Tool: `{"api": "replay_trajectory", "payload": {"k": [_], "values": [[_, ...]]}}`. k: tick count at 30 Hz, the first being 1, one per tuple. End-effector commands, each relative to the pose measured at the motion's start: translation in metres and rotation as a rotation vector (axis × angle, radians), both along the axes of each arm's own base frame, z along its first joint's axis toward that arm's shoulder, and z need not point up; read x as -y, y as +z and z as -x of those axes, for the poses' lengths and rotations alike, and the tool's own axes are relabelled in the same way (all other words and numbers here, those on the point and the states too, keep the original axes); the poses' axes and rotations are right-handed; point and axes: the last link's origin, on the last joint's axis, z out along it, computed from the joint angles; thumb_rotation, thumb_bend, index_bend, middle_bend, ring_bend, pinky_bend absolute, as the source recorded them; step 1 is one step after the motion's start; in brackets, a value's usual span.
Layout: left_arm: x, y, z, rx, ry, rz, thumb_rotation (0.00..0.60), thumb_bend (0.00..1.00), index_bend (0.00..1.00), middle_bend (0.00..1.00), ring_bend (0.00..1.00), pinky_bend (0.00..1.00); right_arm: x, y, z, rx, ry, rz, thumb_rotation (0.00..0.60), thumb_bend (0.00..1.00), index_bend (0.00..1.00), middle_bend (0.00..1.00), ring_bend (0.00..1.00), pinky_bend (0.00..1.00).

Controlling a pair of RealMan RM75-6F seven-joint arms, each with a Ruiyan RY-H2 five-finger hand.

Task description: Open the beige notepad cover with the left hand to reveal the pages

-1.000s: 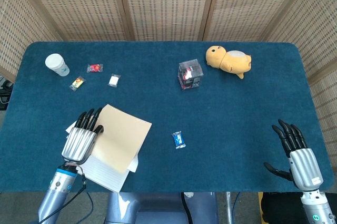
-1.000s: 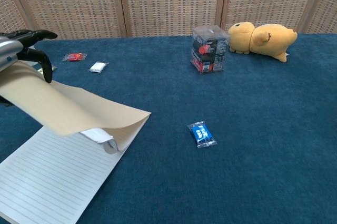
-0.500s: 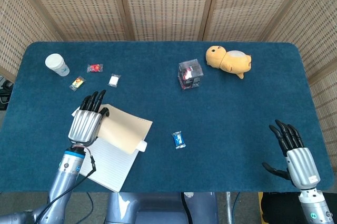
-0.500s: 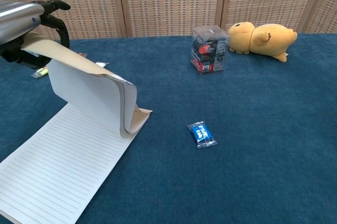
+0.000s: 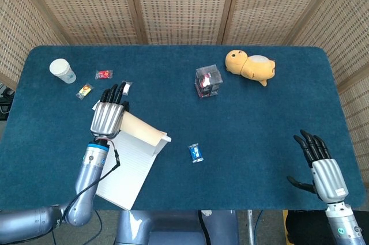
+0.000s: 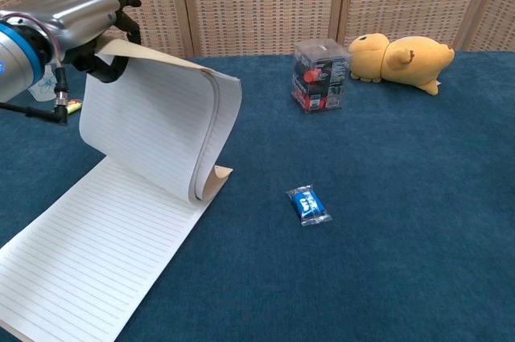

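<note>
The notepad lies at the front left of the blue table. My left hand (image 5: 109, 117) (image 6: 76, 24) pinches the far edge of its beige cover (image 5: 141, 131) and holds it lifted high. The cover and a few sheets under it (image 6: 153, 125) stand up in a curl, their white lined underside facing the chest view. A lined page (image 5: 124, 170) (image 6: 96, 253) lies flat and exposed below. My right hand (image 5: 322, 167) rests open at the front right edge, fingers spread and holding nothing; the chest view does not show it.
A blue candy (image 5: 196, 153) (image 6: 308, 203) lies just right of the notepad. Further back are a clear box (image 5: 208, 81) and a yellow plush (image 5: 249, 65). At the back left stand a paper cup (image 5: 62, 71), two wrapped sweets (image 5: 104, 74) and a white packet (image 5: 125, 86).
My left hand has moved away from the front edge and upward with the cover. The cover went from nearly flat to a tall curl, baring the lined page. The right hand barely shifted.
</note>
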Motion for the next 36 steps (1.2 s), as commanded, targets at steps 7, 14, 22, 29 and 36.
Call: {"api": "replay_trajectory", "payload": {"k": [7,14,22,29,36], "values": [[-0.034,-0.021,-0.020,-0.007,-0.004,-0.007,0.600,0.66,0.84,0.00,0.00,0.11,0.005,-0.004,0.005,-0.017,-0.022,-0.012,0.600,0.04,0.05,0.00,0.00,0.00],[-0.058,-0.027,-0.032,-0.004,0.001,-0.029,0.600,0.66,0.84,0.00,0.00,0.11,0.007,-0.006,0.005,-0.030,-0.026,-0.010,0.600,0.03,0.05,0.00,0.00,0.00],[-0.082,-0.032,-0.034,-0.013,0.023,-0.067,0.600,0.65,0.83,0.00,0.00,0.11,0.009,-0.006,0.008,-0.031,-0.039,-0.013,0.600,0.04,0.05,0.00,0.00,0.00],[-0.095,-0.040,-0.031,-0.019,0.030,-0.100,0.600,0.62,0.77,0.00,0.00,0.11,0.011,-0.007,0.007,-0.035,-0.035,-0.009,0.600,0.04,0.05,0.00,0.00,0.00],[-0.103,-0.043,-0.025,-0.088,0.058,-0.089,0.600,0.20,0.09,0.00,0.00,0.00,0.009,-0.007,0.005,-0.040,-0.027,-0.006,0.600,0.04,0.05,0.00,0.00,0.00]]}}
